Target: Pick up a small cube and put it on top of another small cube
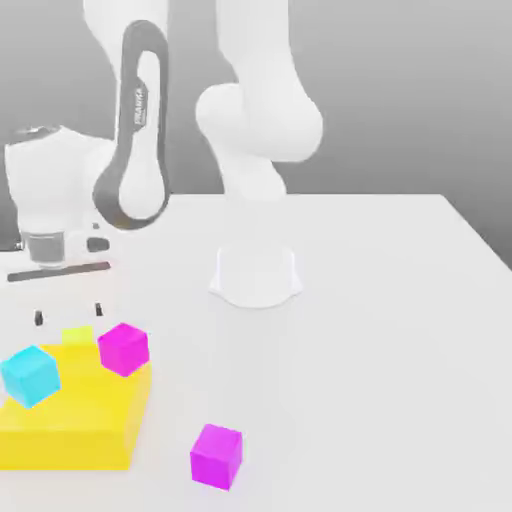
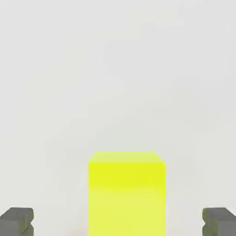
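Magenta cube in front: a small magenta cube (image 1: pixel 216 456) sits alone on the white table (image 1: pixel 400 330), nearest the camera in the exterior view and well apart from the other blocks.
Yellow block: a large flat yellow block (image 1: pixel 70 425) lies at the exterior view's left, on the table.
Cubes on the block: a cyan cube (image 1: pixel 30 376) and a second magenta cube (image 1: pixel 123 348) sit tilted at the block's upper edge, the cyan one toward the exterior view's left.
Small cube: the lime-yellow small cube (image 1: pixel 77 336) sits just behind the yellow block, between the cyan cube and the second magenta cube as the exterior view shows them, partly hidden by the block.
Hand: the gripper (image 1: pixel 69 314) hangs pointing down directly above the small cube, its two dark fingertips (image 1: pixel 39 318) spread wide and holding nothing.
Cube and hand: in the hand view the small cube (image 2: pixel 126 193) stands centred between the two grey fingertips (image 2: pixel 17 221), with clear gaps on either side and no contact.
Arm: the white arm (image 1: pixel 255 110) rises from a round base (image 1: pixel 255 277) at mid-table and reaches over toward the exterior view's left.
Writing: a dark grey panel (image 1: pixel 140 140) on the arm carries small white lettering running along it; it looks like a brand name but cannot be read with certainty.
Backdrop: plain grey wall (image 1: pixel 420 90) behind the table.
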You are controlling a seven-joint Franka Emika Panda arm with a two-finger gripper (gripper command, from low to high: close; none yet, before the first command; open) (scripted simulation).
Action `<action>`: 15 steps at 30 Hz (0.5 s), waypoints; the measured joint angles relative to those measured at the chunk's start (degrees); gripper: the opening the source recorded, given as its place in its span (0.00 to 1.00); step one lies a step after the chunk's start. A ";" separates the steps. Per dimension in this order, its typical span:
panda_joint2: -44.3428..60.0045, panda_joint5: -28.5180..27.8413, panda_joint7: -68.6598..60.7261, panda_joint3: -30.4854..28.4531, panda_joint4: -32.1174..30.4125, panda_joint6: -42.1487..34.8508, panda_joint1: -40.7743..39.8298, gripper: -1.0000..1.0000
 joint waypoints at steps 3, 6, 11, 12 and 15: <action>4.02 1.62 -1.18 1.71 0.75 3.25 -1.29 0.50; 8.13 2.91 -2.01 4.17 1.38 6.54 -3.38 0.50; 9.48 3.27 -2.21 5.01 1.56 7.69 -4.09 0.00; 9.48 3.29 -2.22 5.00 1.56 7.75 -4.09 0.00; 8.92 3.08 -2.11 4.68 1.50 7.28 -3.84 0.00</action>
